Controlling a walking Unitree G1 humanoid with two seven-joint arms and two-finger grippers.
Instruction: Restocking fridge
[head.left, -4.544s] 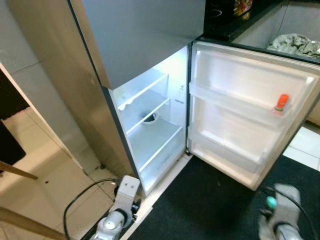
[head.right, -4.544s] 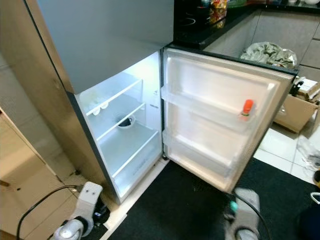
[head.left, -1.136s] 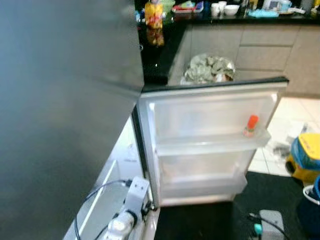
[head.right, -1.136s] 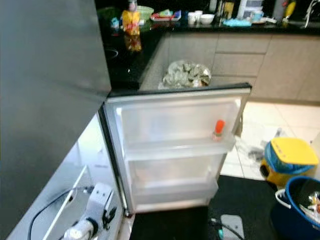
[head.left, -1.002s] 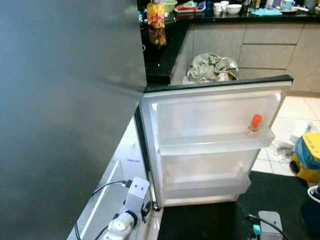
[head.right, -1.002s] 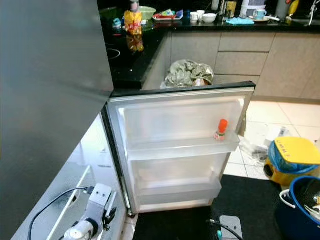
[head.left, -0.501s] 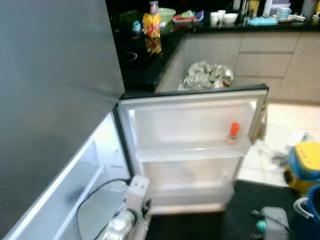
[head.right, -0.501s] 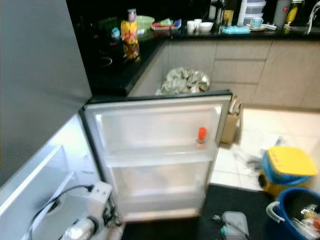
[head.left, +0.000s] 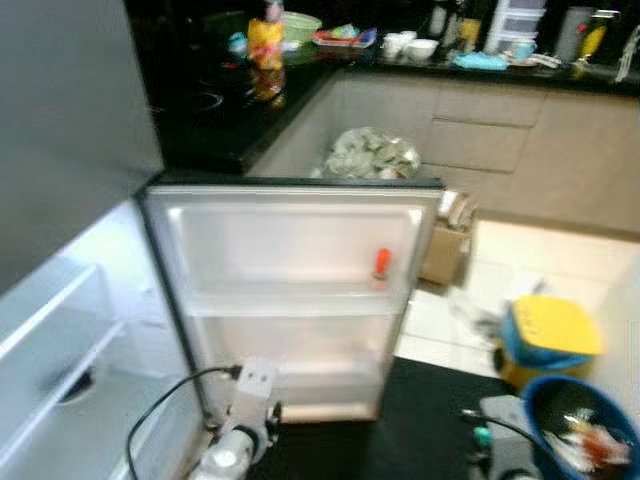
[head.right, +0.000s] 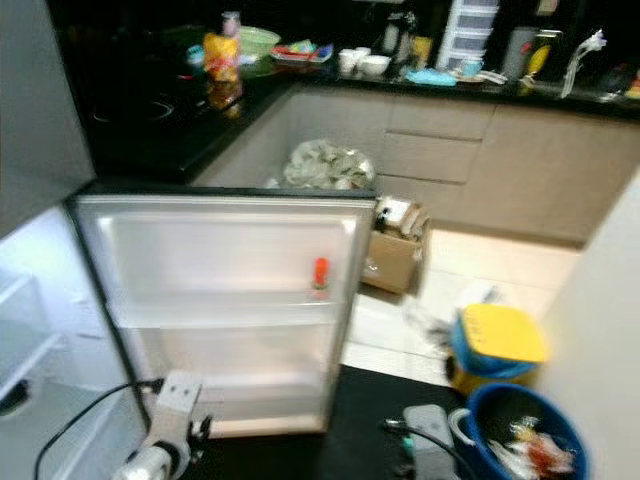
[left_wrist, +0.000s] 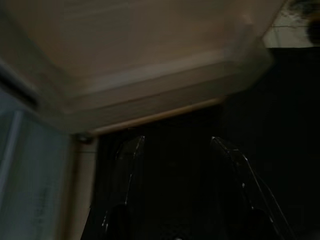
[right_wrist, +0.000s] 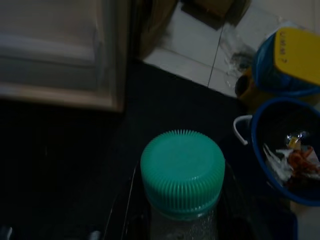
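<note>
Straight ahead, fridge door (head.left: 290, 250) swung wide open, its inner racks facing the camera; one orange-capped bottle (head.left: 381, 266) upright on the upper door shelf; lit fridge interior (head.left: 60, 340) off to the left with bare white shelves and one dark round item, too blurred to name. Behind the door, black countertop (head.right: 150, 125) crowded with a yellow packet (head.right: 220, 52), bowls and cups, beside beige drawers; one crumpled grey-green heap (head.right: 325, 162) just past the door's top edge; one cardboard box (head.right: 395, 250) just beside the door's free edge. To the right on pale tiles, one yellow-lidded container (head.right: 498, 340) touching one blue bucket (head.right: 520, 425) of scraps. Underfoot, black mat (head.left: 420, 420) open between door and bucket. Low at left, left gripper (left_wrist: 177, 165), fingers spread apart and holding nothing, just below the door's bottom edge; low at right, right gripper (right_wrist: 182, 200), fingers clamped either side of a green-capped bottle (right_wrist: 182, 172) above the mat.
</note>
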